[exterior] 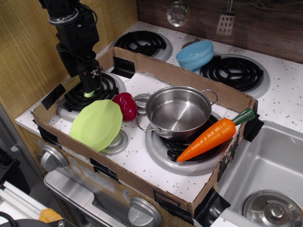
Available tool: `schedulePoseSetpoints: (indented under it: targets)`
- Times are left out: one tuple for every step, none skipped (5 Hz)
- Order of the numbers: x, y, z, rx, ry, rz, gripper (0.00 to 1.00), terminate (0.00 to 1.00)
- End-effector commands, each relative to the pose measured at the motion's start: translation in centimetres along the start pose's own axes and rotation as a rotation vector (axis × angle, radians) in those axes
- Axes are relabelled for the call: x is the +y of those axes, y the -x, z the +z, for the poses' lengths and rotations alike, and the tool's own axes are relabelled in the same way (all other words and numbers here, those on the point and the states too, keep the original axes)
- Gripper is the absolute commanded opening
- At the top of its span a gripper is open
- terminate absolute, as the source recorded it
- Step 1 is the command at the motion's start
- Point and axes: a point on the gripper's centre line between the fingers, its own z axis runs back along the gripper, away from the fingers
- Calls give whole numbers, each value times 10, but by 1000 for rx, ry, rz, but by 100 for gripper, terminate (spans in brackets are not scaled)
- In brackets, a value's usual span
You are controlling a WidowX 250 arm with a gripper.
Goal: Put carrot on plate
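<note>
The toy stove surface (pixel 142 163) is fenced by a low cardboard wall (pixel 189 78) fixed with black tape, and its front knobs are partly cut off at the lower edge. The black robot arm (pixel 73 33) comes down at the back left; its top leaves the picture. The steel pot (pixel 177 112) stands on the front right burner and hides most of this burner. The plate (pixel 97 124), lime green, leans tilted at the front left, and its lower rim covers a small silver disc. The carrot (pixel 213 136) lies just right of the pot, across the burner, with its green top touching the cardboard wall, well apart from the plate. A blue bowl (pixel 195 54) sits behind the wall. A dark red toy (pixel 126 105) is half hidden between plate and pot. The pincer (pixel 91 87) points down on the back left burner, over something light green; I cannot tell if it is spread or pressed together. No writing can be read.
</note>
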Motion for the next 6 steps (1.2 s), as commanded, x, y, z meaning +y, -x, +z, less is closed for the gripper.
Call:
schedulePoseSetpoints:
  targets:
    - [0, 0, 0, 0, 0, 0, 100, 0]
    - [-1, -8, 24, -11, 11, 2, 100, 0]
    - [-14, -16, 61, -30, -28, 13, 100, 0]
    - [-33, -26, 83, -42, -31, 49, 100, 0]
    - [-71, -40, 75, -32, -1, 91, 100, 0]
    - [-101, -54, 62, -52, 56, 105, 100, 0]
